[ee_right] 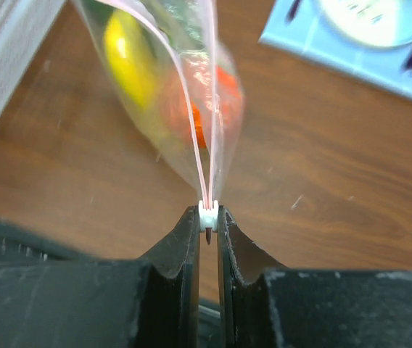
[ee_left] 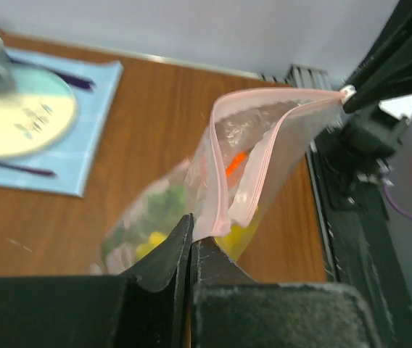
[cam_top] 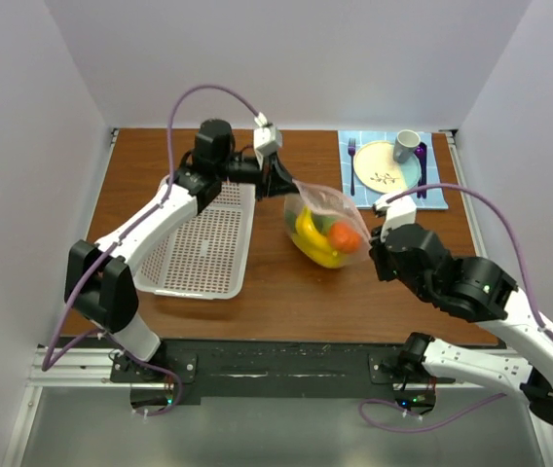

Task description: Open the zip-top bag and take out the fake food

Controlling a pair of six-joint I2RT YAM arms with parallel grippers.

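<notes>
The clear zip-top bag (cam_top: 327,206) hangs stretched between both grippers above the middle of the table. Inside it is the fake food: yellow bananas (cam_top: 313,243), an orange-red fruit (cam_top: 346,236) and something green. My left gripper (ee_left: 190,233) is shut on the bag's pink zip strip (ee_left: 220,167) at its left end. My right gripper (ee_right: 207,216) is shut on the white zip slider (ee_right: 207,211) at the right end. In the left wrist view the two pink strips stand apart along the bag's top, so the mouth gapes. The bag's bottom sags toward the table.
A white perforated basket (cam_top: 203,243) lies left of the bag, under the left arm. At the back right a blue mat (cam_top: 440,197) carries a yellow plate (cam_top: 382,165), a fork (cam_top: 351,161) and a grey cup (cam_top: 406,146). White walls enclose the table.
</notes>
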